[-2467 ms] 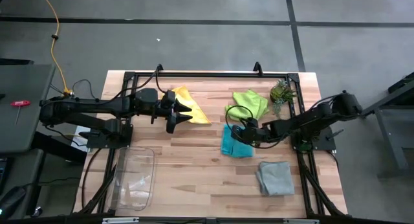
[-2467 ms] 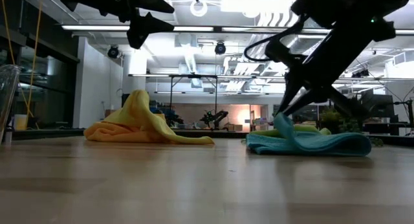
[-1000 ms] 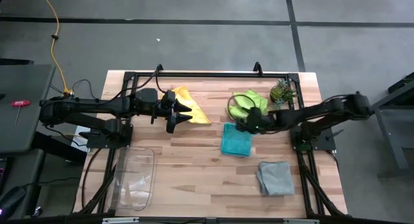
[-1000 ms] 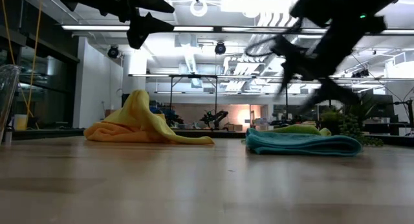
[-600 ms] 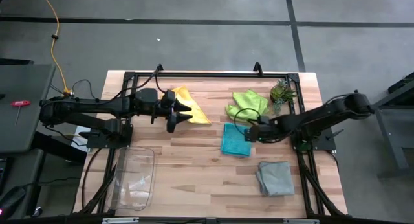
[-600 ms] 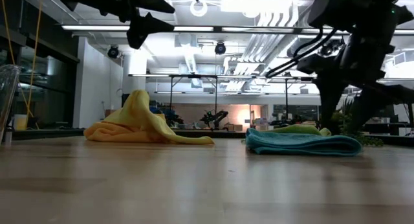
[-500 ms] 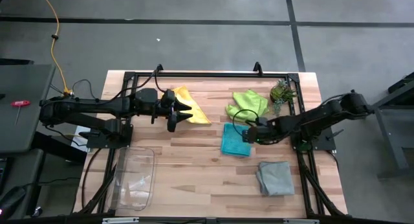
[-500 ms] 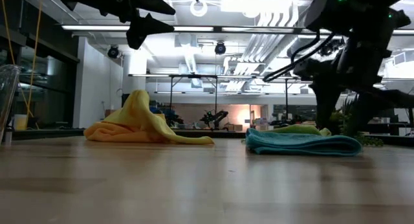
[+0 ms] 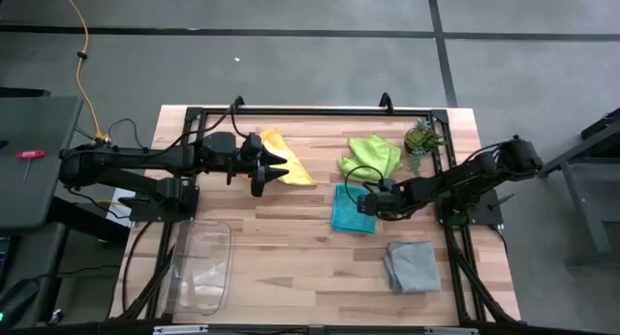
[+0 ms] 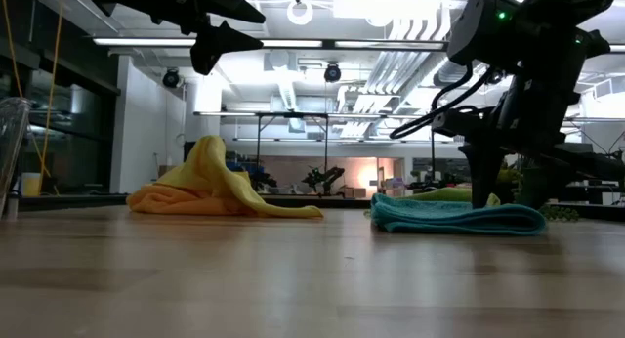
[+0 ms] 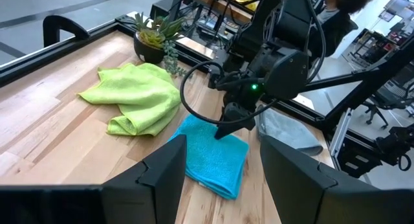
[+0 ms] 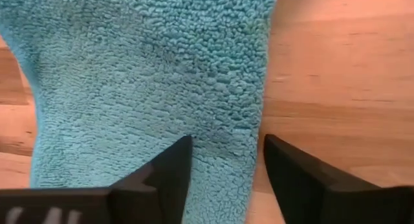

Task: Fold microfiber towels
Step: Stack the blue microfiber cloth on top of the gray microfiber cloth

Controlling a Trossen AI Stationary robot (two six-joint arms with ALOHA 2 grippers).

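A teal blue towel [image 9: 351, 211] lies folded flat at the table's middle right. My right gripper [image 9: 368, 201] points down at its right edge, open, one finger [image 12: 162, 172] over the cloth and the other [image 12: 294, 175] over bare wood. The yellow towel [image 9: 288, 159] lies crumpled at the far middle, and my left gripper [image 9: 274, 173] hangs open above the table beside it. A lime green towel [image 9: 373, 154] lies bunched at the far right. A grey towel [image 9: 412, 265] lies folded near the right front. My right gripper comes from above, pointing down, its fingers on either side of the teal towel's right edge [image 12: 262, 101]. The towel lies flat on the table. Whether the fingertips touch the cloth I cannot tell.
A small potted plant [image 9: 420, 137] stands at the far right corner next to the lime green towel. A clear plastic tray [image 9: 201, 267] sits at the near left. Black frame rails run along the table's far edge and sides. Bare wood lies across the near middle.
My right gripper has moved from beside the lime green towel to the right and down onto the teal towel's right edge, tipping to point more steeply down. The teal towel was partly raised before and now lies flat.
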